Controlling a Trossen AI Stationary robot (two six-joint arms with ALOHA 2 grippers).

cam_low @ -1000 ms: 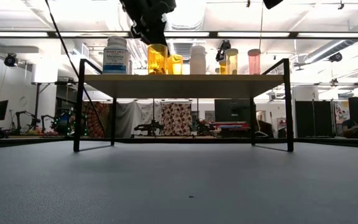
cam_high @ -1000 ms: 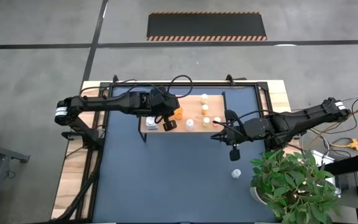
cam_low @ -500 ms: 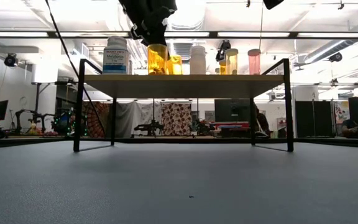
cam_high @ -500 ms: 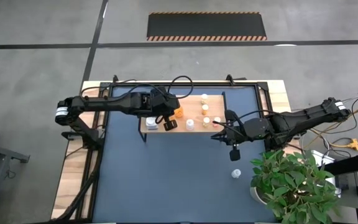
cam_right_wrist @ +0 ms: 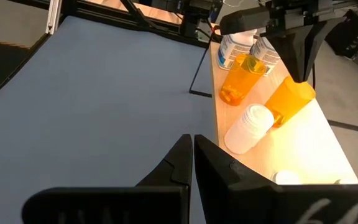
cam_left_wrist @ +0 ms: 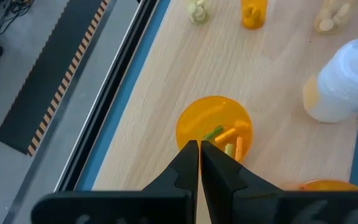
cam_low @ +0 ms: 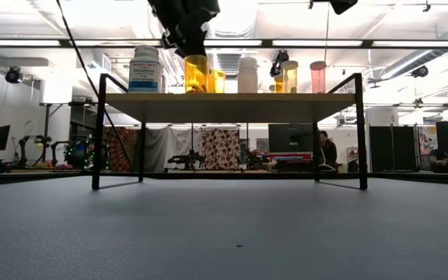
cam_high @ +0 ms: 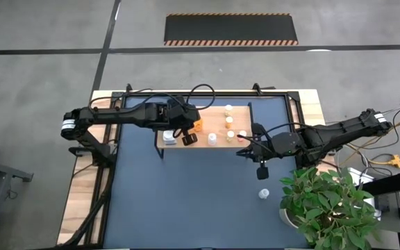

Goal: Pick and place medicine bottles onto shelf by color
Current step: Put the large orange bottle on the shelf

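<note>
The light-wood shelf [cam_high: 217, 114] stands on the dark blue table and carries several white and orange bottles. My left gripper [cam_high: 188, 136] hangs over the shelf's left part, shut at the mouth of an uncapped orange bottle [cam_left_wrist: 214, 127], which also shows in the low view [cam_low: 197, 74]. A white labelled bottle [cam_low: 146, 70] stands beside it. My right gripper [cam_right_wrist: 191, 146] is shut and empty above the blue table, just off the shelf's right end [cam_high: 246, 150]. One white bottle [cam_high: 263, 193] stands alone on the table. My left gripper comes down from above onto the open orange bottle's rim [cam_left_wrist: 182, 134], on its side nearest the wrist. The shut fingers hide the spot, so I cannot tell whether one is inside the wall. The bottle stands upright, its base on the shelf board [cam_low: 224, 97].
A second orange bottle [cam_right_wrist: 241, 78] and a white bottle [cam_right_wrist: 248, 127] stand close to the held one. Small bottles [cam_high: 229, 119] fill the shelf's right half. A potted plant [cam_high: 328, 208] stands at the table's near right corner.
</note>
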